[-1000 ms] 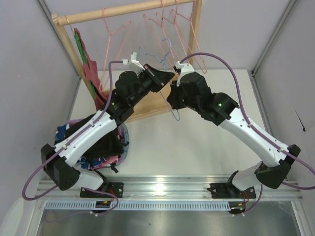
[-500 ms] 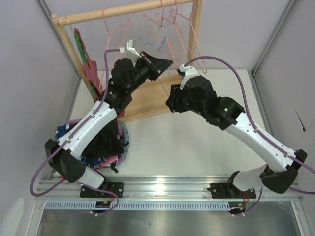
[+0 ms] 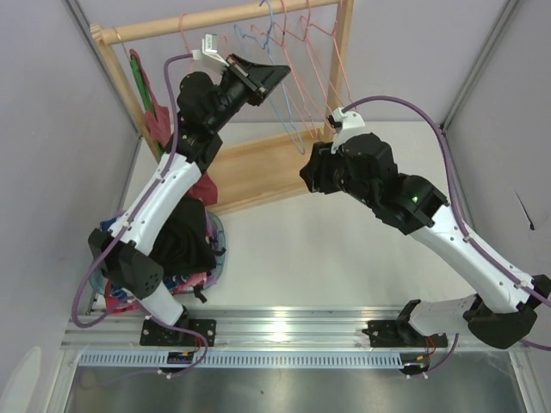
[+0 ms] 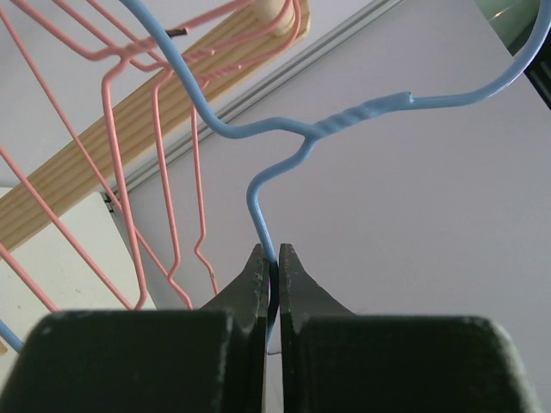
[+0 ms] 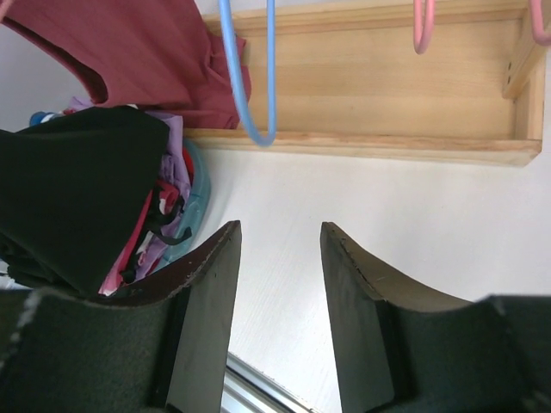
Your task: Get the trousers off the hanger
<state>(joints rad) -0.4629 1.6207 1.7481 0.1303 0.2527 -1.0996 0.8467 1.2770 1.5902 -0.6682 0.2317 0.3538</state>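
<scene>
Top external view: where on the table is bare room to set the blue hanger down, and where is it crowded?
Bare: the white table between the wooden rack base and the near rail, and rightward to the wall. Crowded: the left edge, with the heaped clothes basket, and the rack bar hung with pink hangers.

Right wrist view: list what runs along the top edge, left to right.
dark red garment → light-blue hanger → pink hanger tip → second pink hanger tip
</scene>
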